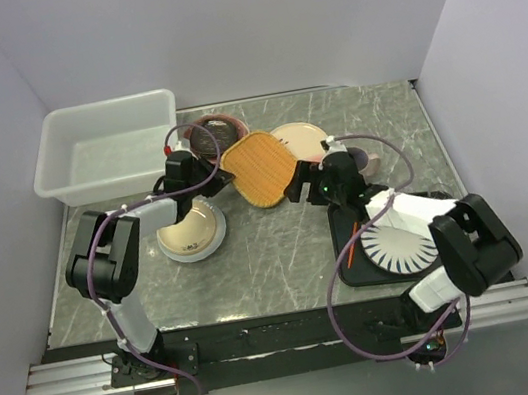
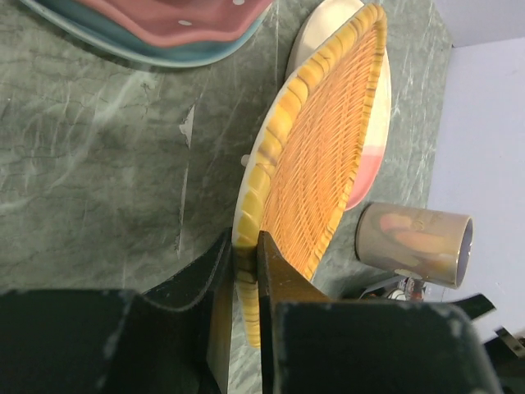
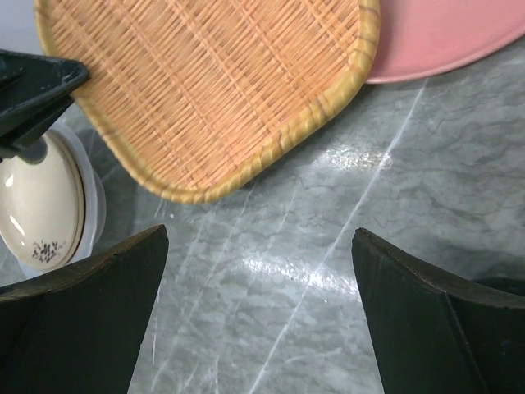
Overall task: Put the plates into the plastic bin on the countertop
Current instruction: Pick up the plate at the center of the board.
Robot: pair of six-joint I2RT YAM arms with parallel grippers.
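Note:
My left gripper (image 1: 211,173) is shut on the rim of the orange woven-look plate (image 1: 259,170), which is tilted up off the countertop (image 1: 272,247). In the left wrist view the jaws of the left gripper (image 2: 246,256) pinch the orange plate's (image 2: 316,148) edge. A pink plate (image 2: 371,176) lies under its far side. My right gripper (image 3: 258,238) stands open over bare countertop, just short of the orange plate (image 3: 213,82), with nothing between its fingers. The plastic bin (image 1: 109,147) sits at the back left. A dark brown pink-rimmed plate (image 1: 213,135) lies beside it.
A cream plate (image 1: 192,232) sits near the left arm. A black tray (image 1: 357,268) with a white striped plate (image 1: 399,246) lies at the front right. A mug (image 2: 414,244) stands past the orange plate. Walls close in the left, back and right.

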